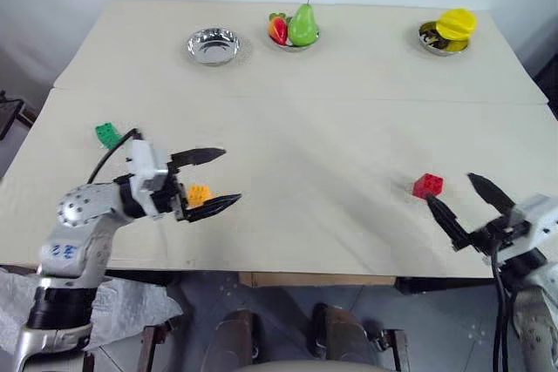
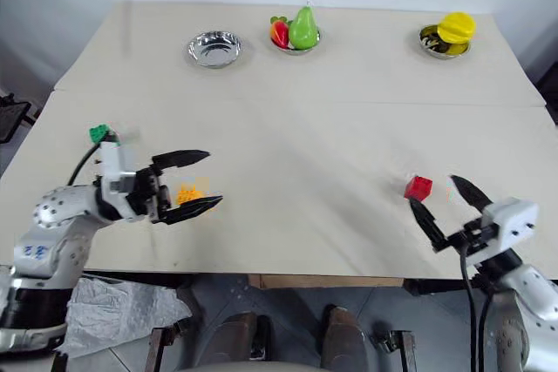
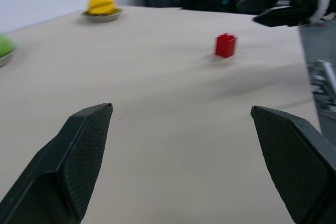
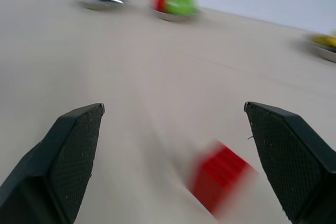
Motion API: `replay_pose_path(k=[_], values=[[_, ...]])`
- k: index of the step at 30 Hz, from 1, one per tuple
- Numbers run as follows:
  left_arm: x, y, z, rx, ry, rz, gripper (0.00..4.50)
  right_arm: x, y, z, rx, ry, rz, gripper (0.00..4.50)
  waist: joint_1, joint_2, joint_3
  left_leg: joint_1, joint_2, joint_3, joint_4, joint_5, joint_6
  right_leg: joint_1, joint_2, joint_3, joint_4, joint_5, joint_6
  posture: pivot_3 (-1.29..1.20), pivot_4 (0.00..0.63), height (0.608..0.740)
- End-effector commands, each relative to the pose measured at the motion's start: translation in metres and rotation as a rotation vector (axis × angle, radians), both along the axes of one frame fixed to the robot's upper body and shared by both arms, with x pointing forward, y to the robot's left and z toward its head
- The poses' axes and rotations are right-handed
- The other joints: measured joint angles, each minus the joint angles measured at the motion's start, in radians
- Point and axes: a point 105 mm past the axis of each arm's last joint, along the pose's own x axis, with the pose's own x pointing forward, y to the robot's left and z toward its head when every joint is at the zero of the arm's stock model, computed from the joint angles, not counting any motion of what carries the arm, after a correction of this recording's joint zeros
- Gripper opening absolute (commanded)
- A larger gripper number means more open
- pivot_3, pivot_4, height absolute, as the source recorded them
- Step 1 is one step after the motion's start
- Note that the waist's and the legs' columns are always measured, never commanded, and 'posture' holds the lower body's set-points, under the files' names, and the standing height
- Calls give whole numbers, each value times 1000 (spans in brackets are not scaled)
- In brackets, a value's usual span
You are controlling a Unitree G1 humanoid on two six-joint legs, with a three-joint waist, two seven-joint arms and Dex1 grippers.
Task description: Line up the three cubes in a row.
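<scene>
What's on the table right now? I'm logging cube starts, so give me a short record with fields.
green cube: table's left side, beyond the left arm
orange cube: on the table below the open fingers of the left gripper, grip not visible
red cube: right side, just ahead of the right gripper, apart from it
right gripper: open, holding nothing
row: not formed; cubes far apart
bowls: three at far edge, empty bowl, pear bowl, yellow-fruit bowl

Green cube [image 1: 107, 134], orange-yellow cube [image 1: 200, 193], red cube [image 1: 427, 185] — beige table [image 1: 331, 128]
</scene>
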Motion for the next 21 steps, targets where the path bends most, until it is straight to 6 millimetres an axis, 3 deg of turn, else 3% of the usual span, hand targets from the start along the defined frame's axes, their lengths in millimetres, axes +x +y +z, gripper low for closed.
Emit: replay_pose_path(k=[1,5,8,13,21], values=[[2,-12,-6,35,-1,-49,4488,-9,-16,-7,-25,0,-111,4500,-2,0,0,0,0,0,0,0,0,0,0,1,0,0,0,0,150,740],[5,-15,-14,73,53,-68,4488,-5,-10,3,-47,-45,-151,4500,-15,0,0,-1,2,1,0,0,0,-4,2,5,2,0,0,0,150,740],[11,-15,-13,84,27,-58,4488,12,4,4,-43,82,-218,4500,-21,0,0,-1,6,4,0,0,-1,-7,3,8,4,0,0,0,150,740],[12,-18,-14,95,9,-79,4488,33,1,3,61,240,-394,4500,-17,0,0,-1,8,7,1,0,-1,-9,3,13,5,0,0,0,150,740],[7,-14,-17,125,-2,-81,4488,60,14,-3,160,373,-433,4500,-19,0,0,-2,7,9,1,0,0,-10,3,13,4,0,0,0,150,740]])
